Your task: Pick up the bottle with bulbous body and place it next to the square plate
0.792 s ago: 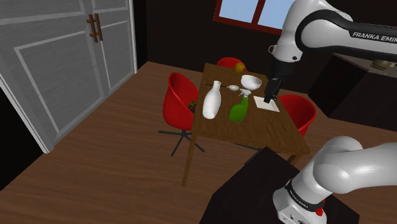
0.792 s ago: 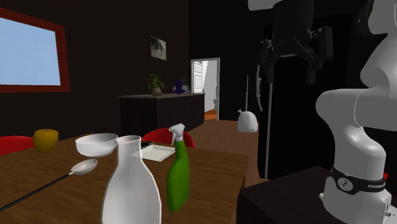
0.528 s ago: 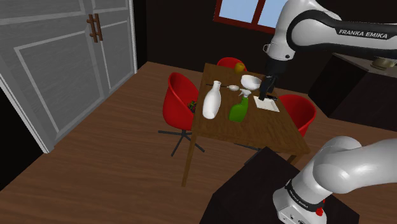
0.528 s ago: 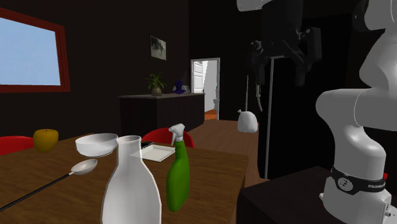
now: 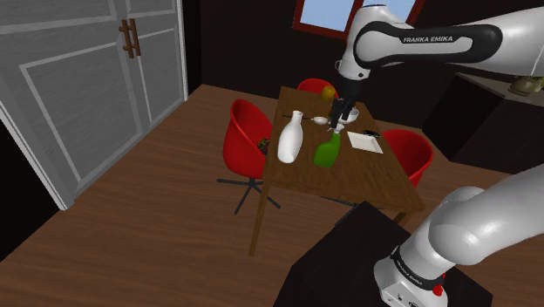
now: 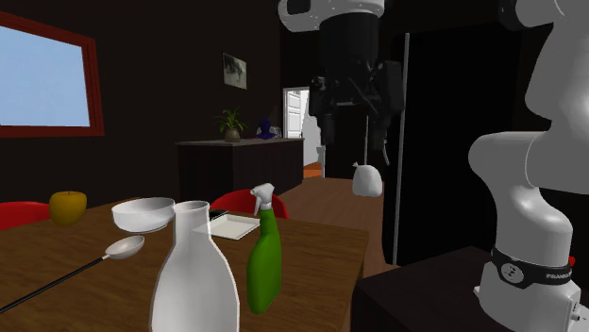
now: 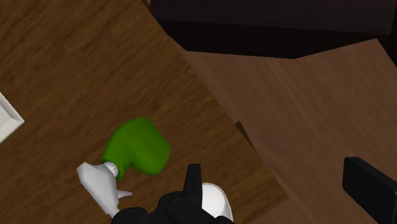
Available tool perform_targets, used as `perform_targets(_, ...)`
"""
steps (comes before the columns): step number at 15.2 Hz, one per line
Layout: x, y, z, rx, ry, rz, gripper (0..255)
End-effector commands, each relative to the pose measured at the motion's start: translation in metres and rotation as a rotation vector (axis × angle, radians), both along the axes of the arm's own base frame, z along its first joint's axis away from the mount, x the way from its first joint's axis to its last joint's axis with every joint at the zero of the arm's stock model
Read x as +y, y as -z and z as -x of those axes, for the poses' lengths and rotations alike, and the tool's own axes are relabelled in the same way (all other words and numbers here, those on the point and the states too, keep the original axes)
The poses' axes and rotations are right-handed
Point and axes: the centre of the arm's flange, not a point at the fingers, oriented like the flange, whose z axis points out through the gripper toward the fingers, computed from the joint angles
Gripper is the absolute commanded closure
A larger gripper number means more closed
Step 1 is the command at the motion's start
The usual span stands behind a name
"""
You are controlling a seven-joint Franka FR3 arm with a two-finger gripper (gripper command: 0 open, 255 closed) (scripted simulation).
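Note:
The white bottle with a bulbous body (image 5: 289,138) stands upright on the wooden table (image 5: 349,179), near the edge at the shoulder view's left; it looms close in the second exterior view (image 6: 195,283). A green spray bottle (image 5: 327,150) stands beside it, and its green body (image 7: 138,145) lies under the hand in the wrist view. The white square plate (image 5: 365,142) lies flat past the spray bottle, toward the shoulder view's right (image 6: 233,225). My gripper (image 5: 335,110) hangs open and empty well above the table (image 6: 354,132), over its near edge, beside the spray bottle and white bottle.
A white bowl (image 6: 143,214), a spoon (image 6: 123,248) and a yellow fruit (image 6: 68,206) sit at the table's far end. Red chairs (image 5: 246,139) ring the table. Grey cupboard doors (image 5: 96,78) fill the shoulder view's left; wooden floor lies between.
The arm has swung toward the shoulder view's left, from out past the table's near edge to close by that edge, near the spray bottle and white bottle. The fingers stayed open; nothing on the table moved.

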Motion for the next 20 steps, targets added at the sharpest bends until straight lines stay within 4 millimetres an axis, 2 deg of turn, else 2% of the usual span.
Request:
perform_targets(1, -0.006, 0.008, -0.025, -0.003, -0.007, -0.004, 0)
perform_targets(16, -0.039, 0.057, -0.211, -0.025, -0.058, -0.034, 0)
perform_targets(17, -0.040, 0.059, -0.216, -0.026, -0.059, -0.035, 0)
perform_targets(20, -0.040, 0.074, -0.215, -0.026, -0.059, -0.035, 0)
